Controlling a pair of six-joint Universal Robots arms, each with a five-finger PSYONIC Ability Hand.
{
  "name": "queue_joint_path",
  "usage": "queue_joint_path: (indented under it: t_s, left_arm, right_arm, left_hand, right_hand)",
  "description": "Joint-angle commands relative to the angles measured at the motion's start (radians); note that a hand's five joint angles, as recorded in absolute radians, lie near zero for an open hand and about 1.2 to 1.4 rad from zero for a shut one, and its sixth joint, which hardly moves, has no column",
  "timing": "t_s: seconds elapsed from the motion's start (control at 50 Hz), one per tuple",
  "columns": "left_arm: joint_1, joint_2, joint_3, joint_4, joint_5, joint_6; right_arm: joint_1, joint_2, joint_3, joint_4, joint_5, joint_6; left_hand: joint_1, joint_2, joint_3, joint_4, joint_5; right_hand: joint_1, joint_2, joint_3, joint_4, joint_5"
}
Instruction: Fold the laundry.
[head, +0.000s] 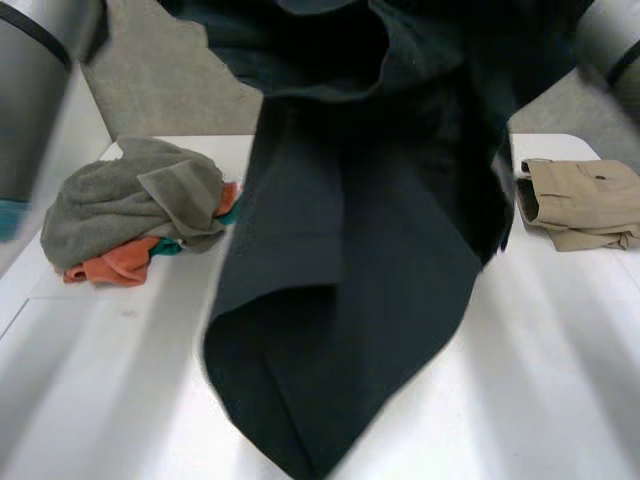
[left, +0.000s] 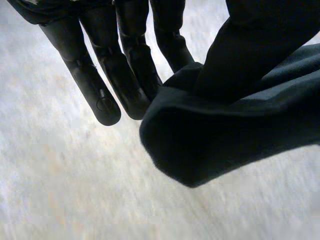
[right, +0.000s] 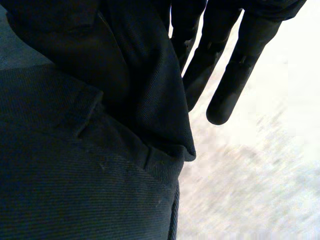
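A dark, almost black garment (head: 350, 280) hangs lifted above the white table (head: 540, 380), its lowest corner near the table's front edge. In the left wrist view my left hand (left: 100, 75) has straight fingers, and a rolled edge of the garment (left: 225, 135) is pinched between them and the thumb. In the right wrist view my right hand (right: 235, 75) also has straight fingers, with a hemmed edge of the garment (right: 75, 165) pressed against them and covering the thumb side. Both arms (head: 30, 90) (head: 610, 40) rise at the sides of the head view.
A heap of laundry lies at the table's left: a grey-green cloth (head: 130, 205) on top of an orange one (head: 115, 265) and a bit of teal. A folded tan garment (head: 585, 205) lies at the far right. A grey wall stands beyond the table.
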Motion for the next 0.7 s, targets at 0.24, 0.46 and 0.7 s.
queue_joint_path:
  t_s: [0.24,0.46,0.7]
  left_arm:
    - [0.077,-0.632,0.111,0.287,-0.01,0.208]
    - [0.059,-0.426,-0.131,0.262,-0.013,0.213]
    - [-0.166,-0.199,-0.487,0.031,-0.017,0.111]
  right_arm:
    - [0.039,0.52,0.03,-0.464,0.115,-0.021]
    - [0.034,0.231,0.24,-0.19,0.141,-0.029]
    - [0.035,0.166,0.54,0.064,0.138,0.083]
  left_hand:
    - [-0.895,-0.953,-0.948,-0.957,-0.914]
    - [-0.958,-1.016,-1.012,-1.02,-0.977]
    - [-0.897,-0.955,-0.95,-0.958,-0.915]
  right_hand:
    - [-0.873,-0.983,-1.012,-1.021,-0.979]
    - [-0.873,-0.983,-1.012,-1.021,-0.979]
    - [-0.673,-0.783,-0.811,-0.821,-0.778]
